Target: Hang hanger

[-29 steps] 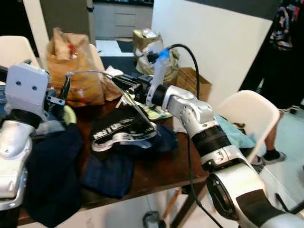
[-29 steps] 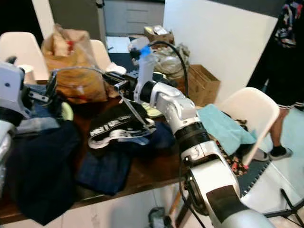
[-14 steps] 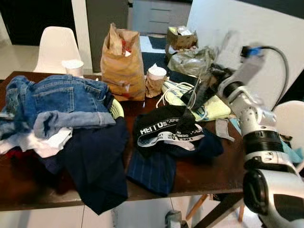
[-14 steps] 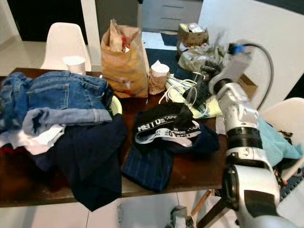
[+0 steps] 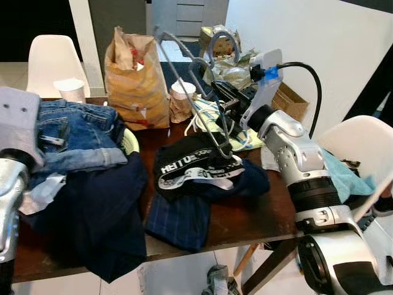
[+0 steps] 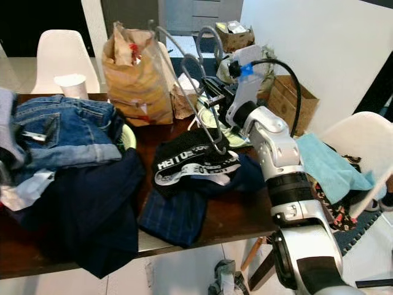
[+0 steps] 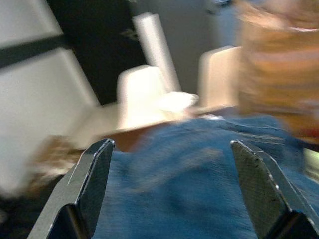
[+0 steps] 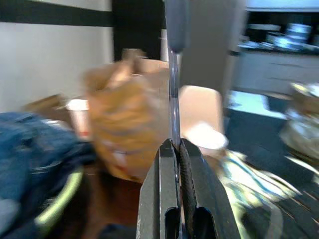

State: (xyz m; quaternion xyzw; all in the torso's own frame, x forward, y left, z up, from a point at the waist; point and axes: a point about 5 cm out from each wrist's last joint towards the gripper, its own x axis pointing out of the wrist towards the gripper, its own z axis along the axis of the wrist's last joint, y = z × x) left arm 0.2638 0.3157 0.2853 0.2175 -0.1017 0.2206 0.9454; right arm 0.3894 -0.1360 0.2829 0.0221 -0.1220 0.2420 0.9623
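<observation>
Hanger wire sits pinched in your right gripper, raised above the middle of the wooden table. In the right wrist view, the two black fingers are pressed together with the thin metal rod running straight up out of the seam between them, so you have a firm clench on the wire. From the head cameras, the grey wire frame fans out from the gripper: its hook end curls up in front of the cardboard box, and its lower corner dips down to just above the black garment with white lettering. Whether that corner touches the cloth, you cannot tell.

Your left gripper hovers over the blue jeans at the left side of the table, its fingers spread wide with nothing between them. That view is blurred.

Beside the jeans, a dark navy garment drapes over the near edge of the table. A paper cup stands behind the jeans, and white chairs stand beyond the table.
</observation>
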